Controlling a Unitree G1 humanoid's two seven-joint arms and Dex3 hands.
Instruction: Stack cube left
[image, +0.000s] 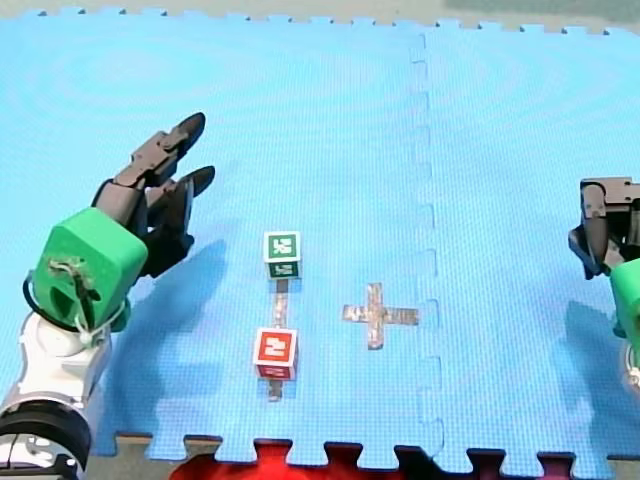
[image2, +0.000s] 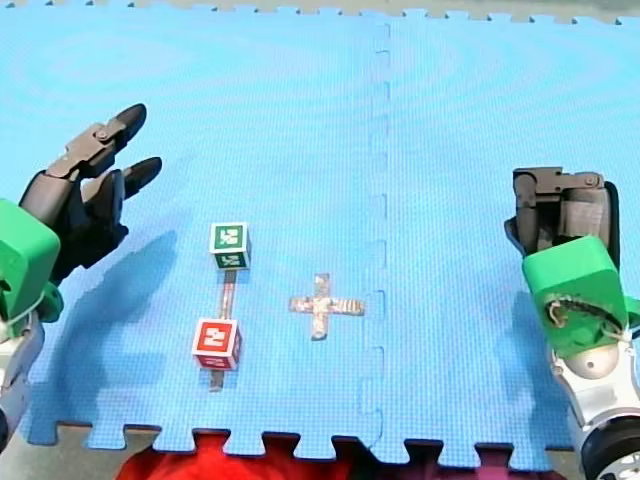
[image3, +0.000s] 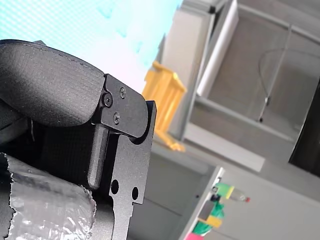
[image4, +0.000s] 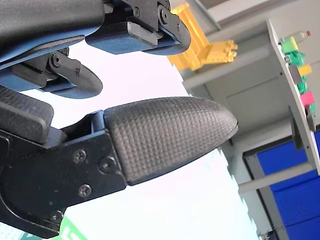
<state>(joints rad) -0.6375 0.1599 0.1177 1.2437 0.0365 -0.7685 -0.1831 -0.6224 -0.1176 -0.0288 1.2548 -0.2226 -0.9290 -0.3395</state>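
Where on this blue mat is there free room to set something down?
Free: the far half of the mat beyond the green cube, and the stretch between the tape cross and the right hand, shut, at the right edge. Crowded: front centre, where green cube, red cube and cross sit close, left hand, open, beside them.

Your left arm (image: 50, 370) comes in from 7 o'clock in the head views, with the green left wrist housing (image: 85, 265) above it. Your left hand (image2: 88, 200) sits at 9 o'clock, holding nothing and pointing toward 1 o'clock. Your right arm (image2: 600, 400) rises from 5 o'clock, topped by the green right wrist housing (image2: 575, 290). Your right hand (image2: 555, 210) sits at 3 o'clock, fingers curled in, gripping nothing.
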